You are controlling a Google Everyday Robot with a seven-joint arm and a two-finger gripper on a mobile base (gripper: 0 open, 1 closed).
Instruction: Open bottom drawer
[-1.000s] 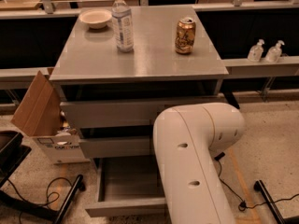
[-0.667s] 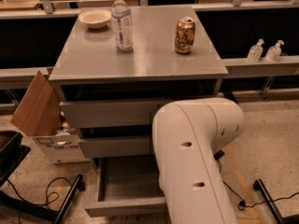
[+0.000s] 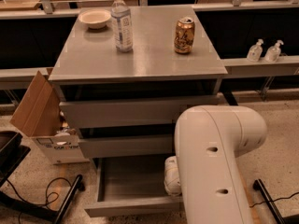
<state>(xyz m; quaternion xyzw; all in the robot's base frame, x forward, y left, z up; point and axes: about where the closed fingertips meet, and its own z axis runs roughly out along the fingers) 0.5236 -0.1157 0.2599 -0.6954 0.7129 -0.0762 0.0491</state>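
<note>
One camera, high above the robot's arm (image 3: 210, 162), looks steeply down, close on drawer cabinet (image 3: 149, 62); gripper hidden behind arm.

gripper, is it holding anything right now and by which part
Cannot be told: the gripper is hidden behind the white arm, low down at the pulled-out bottom drawer.

1. The arm (image 3: 212, 167), right of the bottom drawer (image 3: 131, 205): broad, smooth off-white shell with a rounded elbow.
2. Two small dark round recesses (image 3: 212, 149) mark its face.
3. A smaller rounded white segment (image 3: 171, 176) shows over the drawer's right side.
4. The tool is hidden behind the shell.
</note>
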